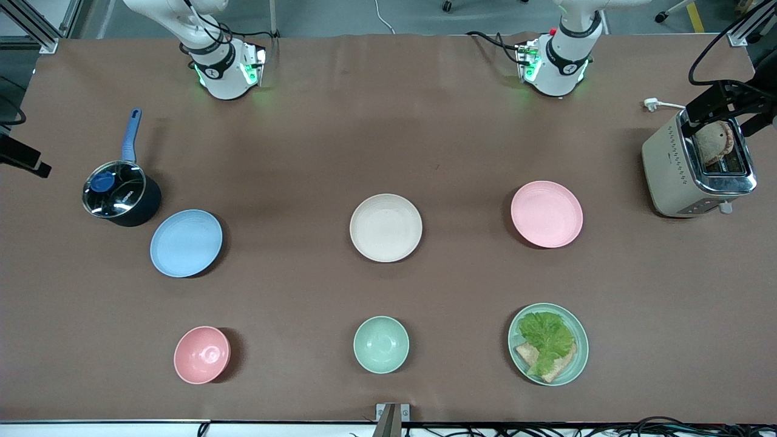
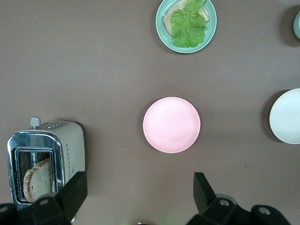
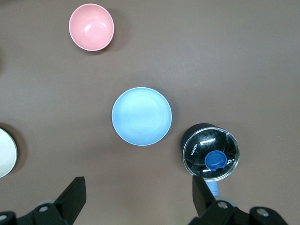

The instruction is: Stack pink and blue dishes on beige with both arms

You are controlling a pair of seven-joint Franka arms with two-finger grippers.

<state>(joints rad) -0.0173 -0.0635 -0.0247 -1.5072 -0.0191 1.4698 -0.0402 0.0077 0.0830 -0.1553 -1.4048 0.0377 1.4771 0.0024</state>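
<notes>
The beige plate (image 1: 386,227) lies mid-table. The pale pink plate (image 1: 546,213) sits beside it toward the left arm's end, and the light blue plate (image 1: 186,243) toward the right arm's end. All three lie flat, apart and bare. My left gripper (image 2: 139,185) hangs open high over bare table near the pink plate (image 2: 171,124), holding nothing. High over bare table near the blue plate (image 3: 141,116), my right gripper (image 3: 139,187) is also open with nothing in it. The front view shows both hands at its edges, and the arms' bases.
A lidded dark saucepan (image 1: 120,193) with a blue handle stands next to the blue plate. A toaster (image 1: 698,167) holding bread is at the left arm's end. Nearer the front camera are a pink bowl (image 1: 201,354), a mint-green bowl (image 1: 381,344) and a green plate with lettuce and bread (image 1: 548,343).
</notes>
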